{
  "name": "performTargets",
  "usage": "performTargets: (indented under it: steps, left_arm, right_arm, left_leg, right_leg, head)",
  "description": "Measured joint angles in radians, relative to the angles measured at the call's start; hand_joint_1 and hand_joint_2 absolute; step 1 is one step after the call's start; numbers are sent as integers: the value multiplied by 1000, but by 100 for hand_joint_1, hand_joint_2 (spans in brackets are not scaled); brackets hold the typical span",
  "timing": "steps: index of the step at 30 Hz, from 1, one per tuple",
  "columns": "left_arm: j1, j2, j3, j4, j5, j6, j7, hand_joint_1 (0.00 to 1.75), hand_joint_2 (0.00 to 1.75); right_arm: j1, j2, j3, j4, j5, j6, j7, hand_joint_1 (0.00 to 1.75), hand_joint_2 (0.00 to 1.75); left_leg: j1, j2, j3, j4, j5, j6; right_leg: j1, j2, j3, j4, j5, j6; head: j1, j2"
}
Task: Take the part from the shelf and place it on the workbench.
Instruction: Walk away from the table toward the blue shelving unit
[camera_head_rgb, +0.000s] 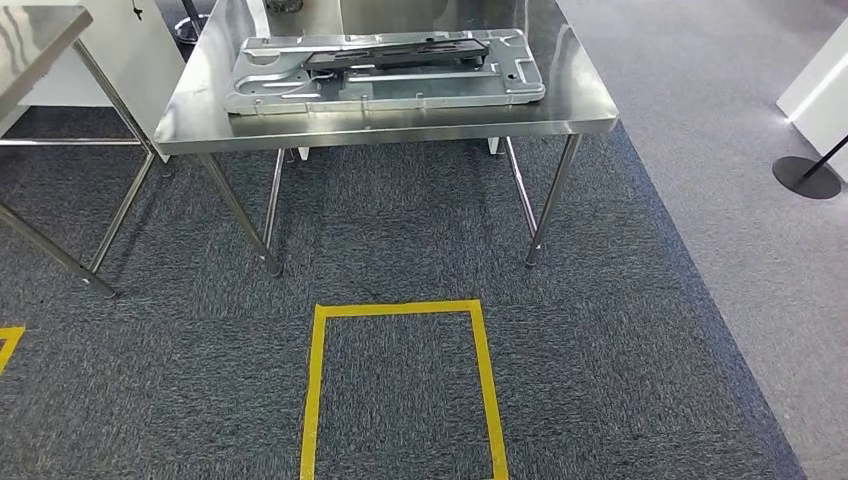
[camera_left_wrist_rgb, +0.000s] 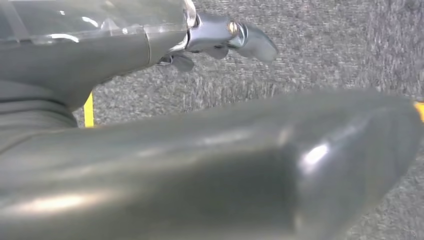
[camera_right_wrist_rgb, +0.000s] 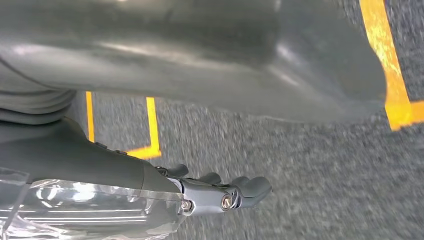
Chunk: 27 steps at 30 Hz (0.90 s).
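Note:
A flat grey metal part (camera_head_rgb: 385, 70) with a dark piece along its top lies on the steel workbench (camera_head_rgb: 400, 128) ahead of me in the head view. Nothing touches it. My left hand (camera_left_wrist_rgb: 150, 125) hangs over the dark carpet, its fingers (camera_left_wrist_rgb: 225, 37) stretched out and apart from the thick thumb, with nothing in it. My right hand (camera_right_wrist_rgb: 100, 160) hangs the same way over the carpet, its fingers (camera_right_wrist_rgb: 240, 190) straight and holding nothing.
A yellow tape square (camera_head_rgb: 400, 310) marks the floor just before the workbench legs. A second steel table (camera_head_rgb: 40, 30) stands at the left. At the right are a black stand base (camera_head_rgb: 805, 178) and a white panel (camera_head_rgb: 820, 90) on lighter carpet.

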<state>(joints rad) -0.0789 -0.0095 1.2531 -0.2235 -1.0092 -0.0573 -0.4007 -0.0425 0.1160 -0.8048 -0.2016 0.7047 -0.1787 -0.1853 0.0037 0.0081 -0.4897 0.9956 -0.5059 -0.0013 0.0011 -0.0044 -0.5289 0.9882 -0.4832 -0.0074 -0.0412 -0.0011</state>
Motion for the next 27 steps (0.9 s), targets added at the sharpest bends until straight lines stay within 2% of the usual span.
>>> performTargets:
  steps: [3, 4, 5, 8, 9, 10, 11, 12, 13, 14, 15, 17, 19, 23, 26, 27]
  left_arm:
    - [-1, 0, 0, 0, -1, -2, 1, 0, 0]
    - [-2, -1, 0, 0, -2, -3, 1, 0, 0]
    - [-3, -1, 0, 0, -2, -4, 2, 0, 0]
    - [-4, -4, 0, 0, -2, -4, 8, 0, 0]
    - [-4, -5, 0, 0, -1, -3, 12, 0, 0]
    - [-4, -6, 0, 0, 1, -3, 15, 0, 44]
    - [-4, -8, 0, 0, 3, -3, 19, 0, 87]
    - [-5, -10, 1, 0, 5, -3, 23, 0, 131]
    - [-6, -12, 1, 0, 9, -3, 27, 0, 175]
    - [-7, -13, 3, 0, 14, -2, 30, 0, 175]
    - [-8, -14, 6, 0, 18, -2, 33, 0, 175]
    - [-10, -17, 14, 0, 23, -1, 36, 0, 175]
    - [-10, -20, 18, 0, 24, -1, 37, 0, 175]
    - [-10, -26, 20, 0, 32, -1, 48, 0, 175]
    - [-2, -27, -16, 0, 64, 0, 63, 0, 175]
    - [2, -27, -36, 0, 81, 1, 69, 0, 131]
  right_arm:
    - [-2, 0, -13, 0, -11, 20, 24, 0, 175]
    - [-2, -1, -18, 0, -12, 20, 29, 0, 175]
    - [-3, -1, -21, 0, -13, 18, 33, 0, 175]
    - [-2, -2, -29, 0, -13, 13, 53, 0, 175]
    - [-2, -2, -33, 0, -14, 12, 64, 0, 175]
    - [-2, -3, -37, 0, -15, 13, 74, 0, 175]
    - [-2, -5, -40, 0, -14, 16, 84, 0, 175]
    - [-3, -7, -42, 0, -13, 20, 90, 0, 131]
    - [-4, -9, -44, 0, -11, 27, 93, 0, 87]
    - [-6, -10, -45, 0, -8, 35, 92, 0, 44]
    - [-7, -11, -45, 0, -6, 41, 89, 0, 0]
    - [-7, -12, -46, 0, -3, 47, 83, 0, 87]
    - [-6, -16, -46, 0, -2, 45, 83, 0, 175]
    - [-4, -21, -47, 0, -2, 25, 98, 0, 175]
    - [4, -27, -27, -4, -19, 18, 108, 0, 175]
    - [7, -29, -16, -6, -29, 19, 110, 0, 131]
  left_leg:
    - [1, 1, -2, -18, 5, 15]
    - [3, 2, -4, -22, 10, 23]
    - [6, 3, -7, -26, 16, 30]
    - [5, 5, -21, -26, 25, 41]
    - [5, 6, -25, -25, 26, 42]
    - [5, 6, -29, -22, 28, 42]
    - [6, 5, -31, -18, 28, 41]
    - [8, 5, -34, -11, 27, 39]
    - [7, 4, -39, -2, 24, 35]
    - [5, 3, -45, 7, 20, 30]
    - [2, 2, -49, 15, 18, 26]
    - [0, 1, -55, 20, 17, 19]
    - [3, 1, -56, 18, 20, 14]
    - [6, 1, -56, 15, 24, 8]
    - [7, 1, -56, 15, 25, 7]
    - [7, 1, -56, 15, 25, 7]
  right_leg:
    - [1, 1, -4, 2, 4, 18]
    - [1, 2, -11, 15, -8, 24]
    - [0, 3, -26, 49, -32, 29]
    - [-10, 4, -110, 239, -134, 44]
    - [-15, 4, -124, 278, -144, 50]
    - [-21, 4, -119, 277, -134, 57]
    - [-27, 4, -93, 236, -106, 63]
    - [-33, 3, -53, 164, -71, 70]
    - [-37, 4, -14, 91, -48, 76]
    - [-39, 5, 12, 37, -32, 74]
    - [-39, 7, 25, 7, -26, 71]
    - [-34, 10, 22, 3, -26, 60]
    - [-30, 10, 20, 4, -26, 57]
    - [-27, 10, 19, 5, -24, 54]
    - [-26, 10, 18, 5, -24, 53]
    - [-25, 10, 18, 5, -24, 53]
  head:
    - [0, 0]
    - [0, 0]
    - [0, 0]
    - [0, 0]
    - [0, 0]
    - [0, 0]
    - [0, 0]
    - [0, 0]
    - [0, 0]
    - [0, 0]
    - [0, 0]
    - [0, 0]
    - [0, 0]
    - [0, 0]
    - [0, 0]
    - [0, 0]
